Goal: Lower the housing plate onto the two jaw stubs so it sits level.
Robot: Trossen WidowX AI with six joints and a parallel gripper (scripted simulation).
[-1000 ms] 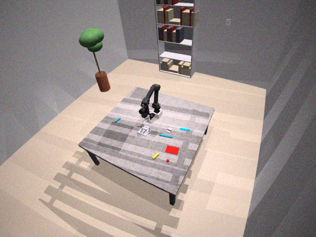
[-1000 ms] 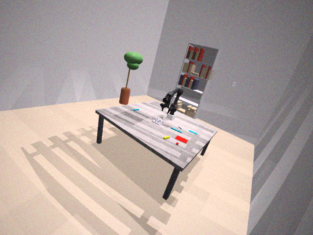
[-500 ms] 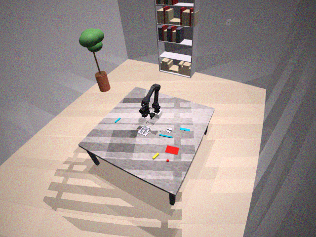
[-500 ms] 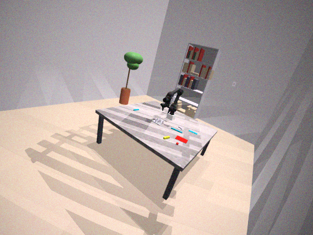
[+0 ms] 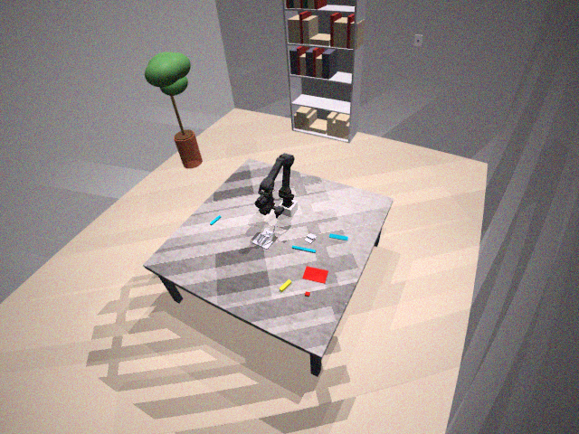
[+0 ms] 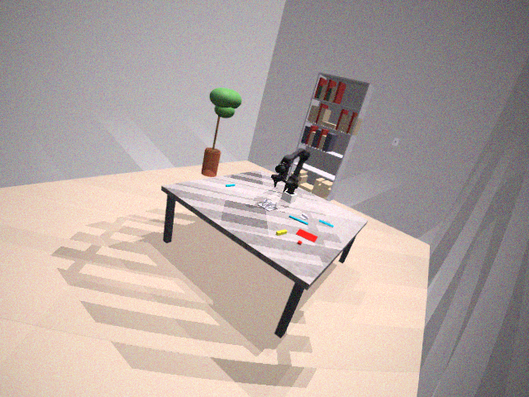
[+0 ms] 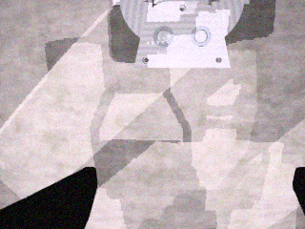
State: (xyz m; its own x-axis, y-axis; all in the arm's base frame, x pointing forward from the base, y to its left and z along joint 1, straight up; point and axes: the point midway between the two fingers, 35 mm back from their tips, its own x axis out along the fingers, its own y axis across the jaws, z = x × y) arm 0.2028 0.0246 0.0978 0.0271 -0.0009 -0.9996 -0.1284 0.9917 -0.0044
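The pale gripper assembly with its housing plate [image 5: 263, 240] [image 6: 268, 205] lies on the table in front of the arm. Its near end [image 7: 186, 56] shows at the top edge of the wrist view, with two ringed round heads and small dark holes. That end looks flat, but most of the assembly is cut off, so the jaws and the plate's seating cannot be judged there. In the top and exterior views it is too small to tell whether the plate is level. My gripper [image 7: 196, 177] [image 5: 272, 214] is open and empty, above the table and back from the assembly towards the arm's base.
A small pale part [image 5: 310, 239] [image 6: 303, 216] lies right of the assembly, near a long cyan bar [image 5: 304, 249] and another cyan bar [image 5: 338, 237]. A third cyan bar [image 5: 215, 220] lies left. A red plate [image 5: 315, 274], yellow bar [image 5: 285, 285] and red cube [image 5: 307, 293] lie towards the front.
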